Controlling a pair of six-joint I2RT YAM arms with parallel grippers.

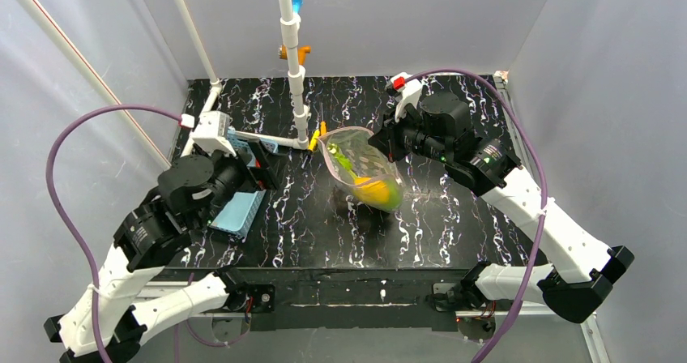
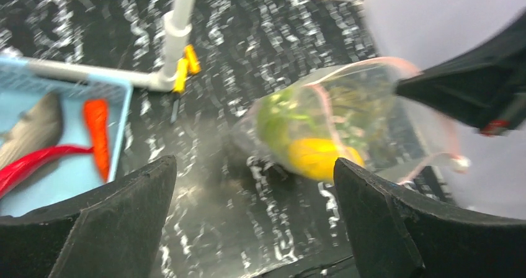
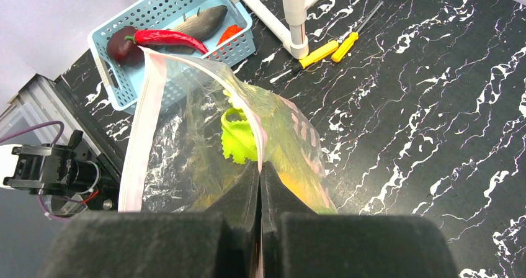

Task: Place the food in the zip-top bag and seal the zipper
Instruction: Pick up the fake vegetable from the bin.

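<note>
Now the left claw (image 2: 253, 163) is wide apart near the blue basket (image 3: 239, 45), where the grey fish (image 3: 201, 22), red chili (image 3: 167, 39) and dark red piece (image 3: 121, 45) are not packed yet. Mid-bench (image 1: 454, 225), the clear bag (image 3: 180, 141) already holds green food (image 3: 239, 138) and yellow fruit (image 2: 319, 157). The right claw (image 3: 260, 172) is clamped on its mouth, and the zipper (image 3: 139, 129) is unsealed.

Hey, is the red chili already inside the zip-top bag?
No, the red chili lies in the light-blue basket next to the grey fish, outside the zip-top bag.
</note>
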